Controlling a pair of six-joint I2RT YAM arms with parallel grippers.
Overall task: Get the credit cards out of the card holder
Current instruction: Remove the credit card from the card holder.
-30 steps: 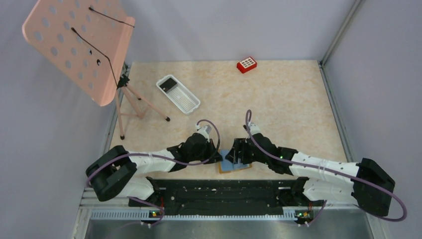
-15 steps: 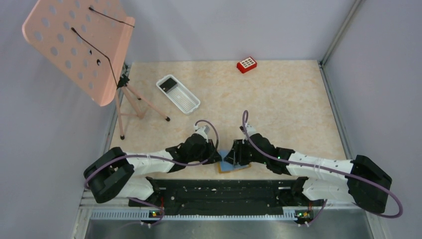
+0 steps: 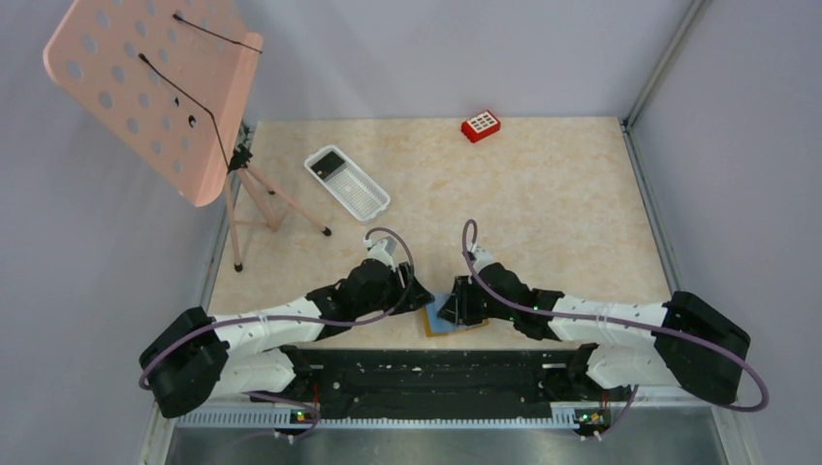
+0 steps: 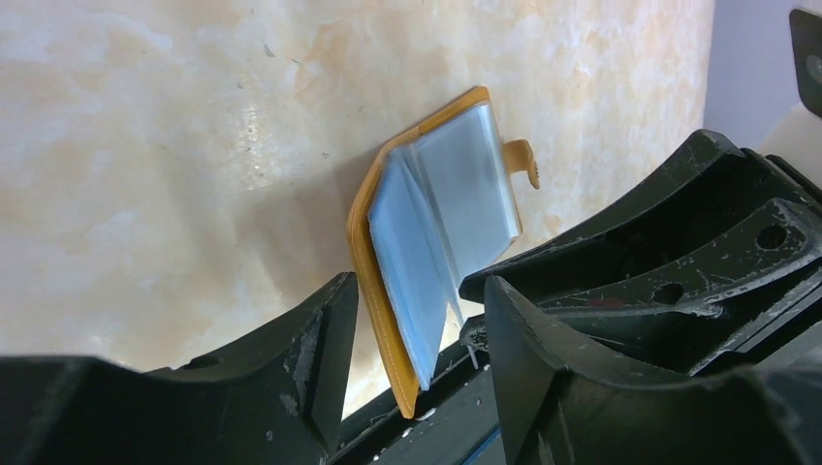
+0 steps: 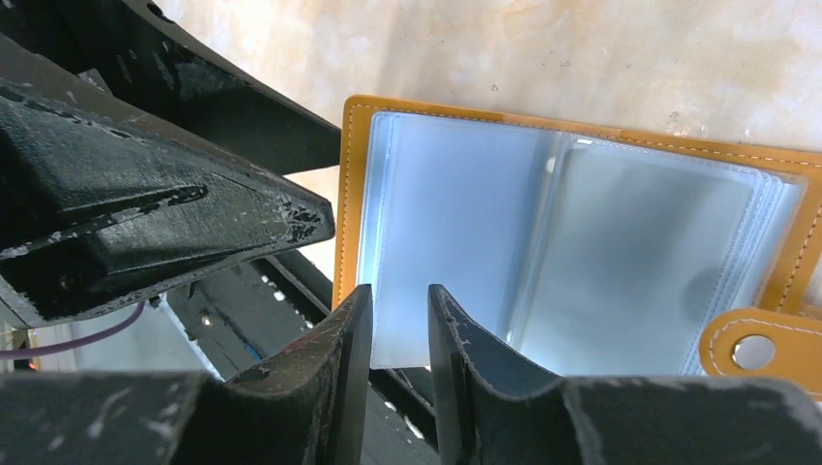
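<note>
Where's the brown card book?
The card holder lies open, bottom middle of the top view, beneath the right gripper and beside the left gripper.

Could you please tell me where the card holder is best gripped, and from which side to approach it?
Probably its near edge: the card holder lies open and fairly flat, and that edge seems to face the arms, so coming in from the arms' side allows a pinch above and below.

White-black arms (image 3: 262,325), purple cables (image 3: 386,231), scuffed left hand (image 4: 419,291)
</note>
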